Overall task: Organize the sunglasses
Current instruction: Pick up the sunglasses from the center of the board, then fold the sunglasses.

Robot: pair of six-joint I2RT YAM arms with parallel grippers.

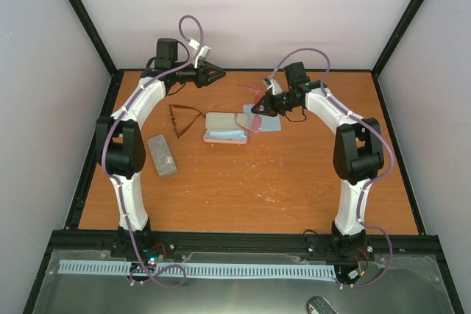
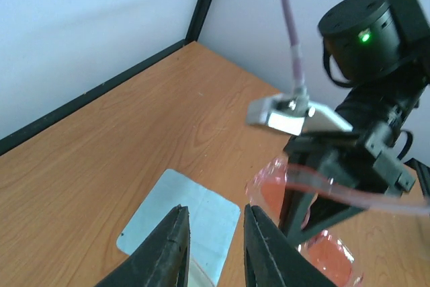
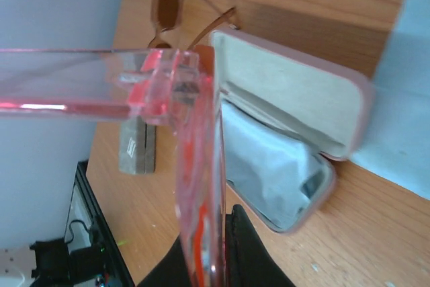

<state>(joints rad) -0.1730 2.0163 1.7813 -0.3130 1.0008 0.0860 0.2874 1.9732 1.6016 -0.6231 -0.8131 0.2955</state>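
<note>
- My right gripper (image 3: 211, 267) is clamping the red sunglasses (image 3: 196, 166) by the frame, holding them up near the right end of the open pink case (image 3: 295, 92).
- My left gripper (image 2: 213, 250) is hovering towards the back of the table (image 1: 294, 182), fingers slightly apart, gripping nothing.
- The brown sunglasses (image 1: 182, 118) are lying just left of the pink case.
- A grey case (image 1: 162, 154) is sitting further left.
</note>
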